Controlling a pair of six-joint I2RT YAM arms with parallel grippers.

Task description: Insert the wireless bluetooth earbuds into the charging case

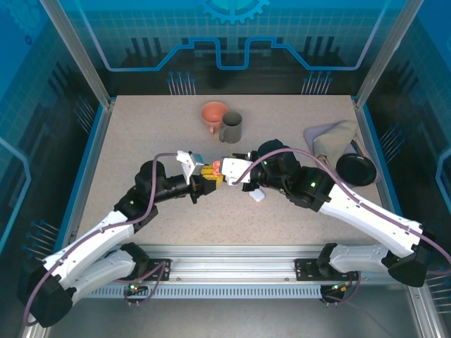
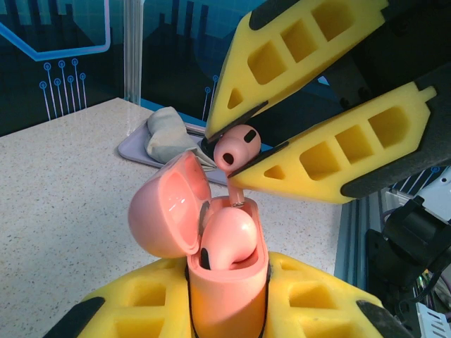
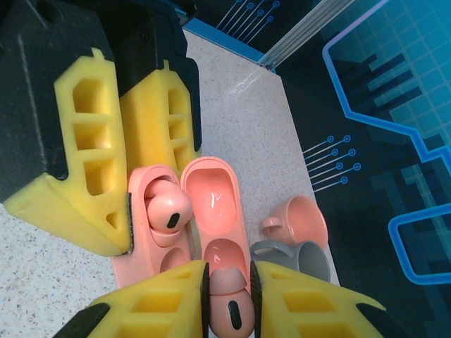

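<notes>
Reaching in from the left of the overhead view, the left gripper (image 1: 204, 182) is clamped on the body of an open pink case (image 2: 229, 285), whose lid is tipped back to the left. One pink earbud (image 2: 227, 238) sits inside the case. Just above the free slot beside it, a second pink earbud (image 2: 237, 146) is pinched tight by the right gripper (image 3: 229, 278), stem pointing down and reaching the case's rim. Farther back, upper middle of the overhead view, a pink cup (image 1: 213, 115) and grey mug (image 1: 231, 127) stand side by side. At far right a cloth (image 1: 337, 135) lies on a tray (image 1: 312, 132).
</notes>
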